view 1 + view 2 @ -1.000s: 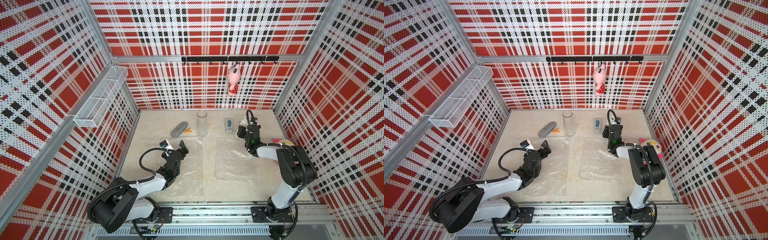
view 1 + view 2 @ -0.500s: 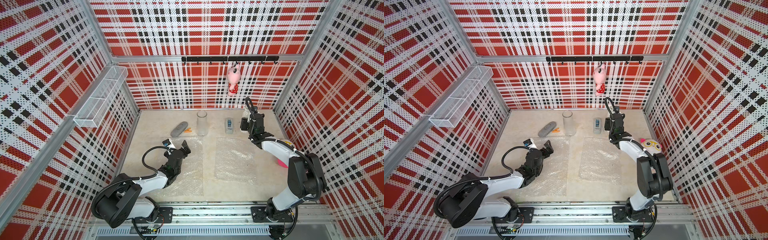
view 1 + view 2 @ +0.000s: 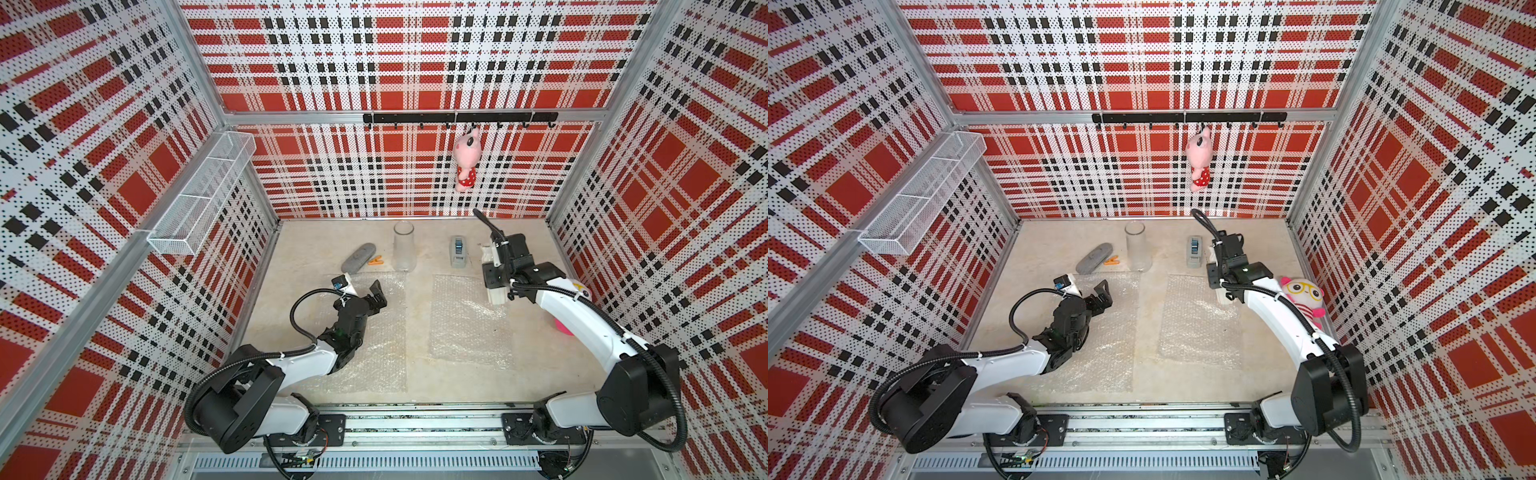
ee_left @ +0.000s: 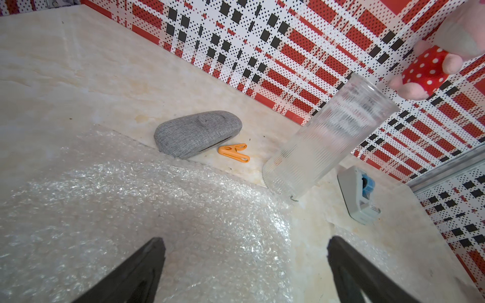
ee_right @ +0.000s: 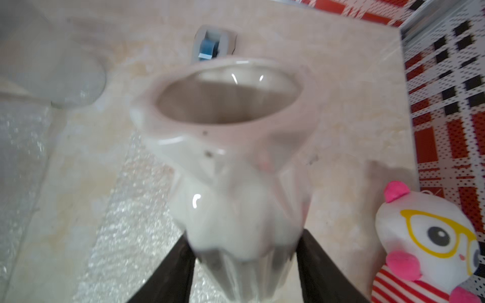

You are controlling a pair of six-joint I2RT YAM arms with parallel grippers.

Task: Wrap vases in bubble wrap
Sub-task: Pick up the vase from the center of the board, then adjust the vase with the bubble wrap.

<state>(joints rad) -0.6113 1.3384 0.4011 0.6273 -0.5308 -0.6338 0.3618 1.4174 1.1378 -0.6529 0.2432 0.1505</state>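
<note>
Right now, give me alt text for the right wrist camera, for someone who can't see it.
The right gripper clamps a blurred white vase by its lower body, its open mouth in view. Around it on the beige table are bubble wrap, a tape dispenser, a glass vase and a plush toy in yellow glasses.

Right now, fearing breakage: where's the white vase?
In both top views the white vase is in the right gripper's fingers, by the right bubble wrap sheet's far corner.
</note>
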